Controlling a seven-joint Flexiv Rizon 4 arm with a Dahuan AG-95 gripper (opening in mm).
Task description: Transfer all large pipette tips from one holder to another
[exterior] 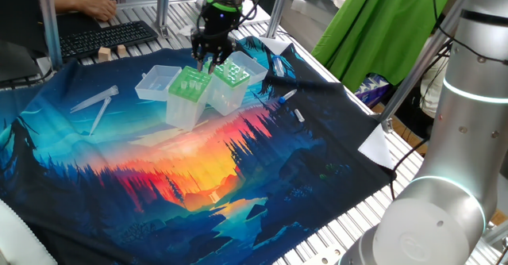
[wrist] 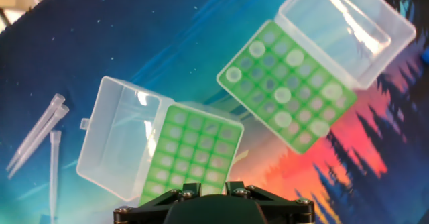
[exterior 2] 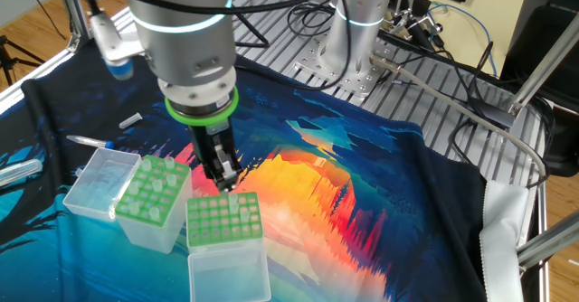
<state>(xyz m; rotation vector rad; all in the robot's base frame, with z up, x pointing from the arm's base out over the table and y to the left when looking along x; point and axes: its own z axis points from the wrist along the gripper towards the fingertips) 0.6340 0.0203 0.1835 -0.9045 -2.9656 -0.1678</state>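
Gripper (exterior 2: 224, 183) is seen pointing down, poised just above gap between two open holders. Jaws are partly parted; no tip is made out between them, so grasp cannot be told.

Dotted-top holder (wrist: 288, 93) is found carrying several large pipette tips (wrist: 234, 74), scattered, many holes vacant. Light-green-topped holder (wrist: 194, 150) lies directly under gripper; contents are hazy, remaining tips not confirmed. Three loose tips (wrist: 37, 133) are noted on printed cloth (exterior: 198, 186) beside its lid.

Transfer is judged partly done, not complete.
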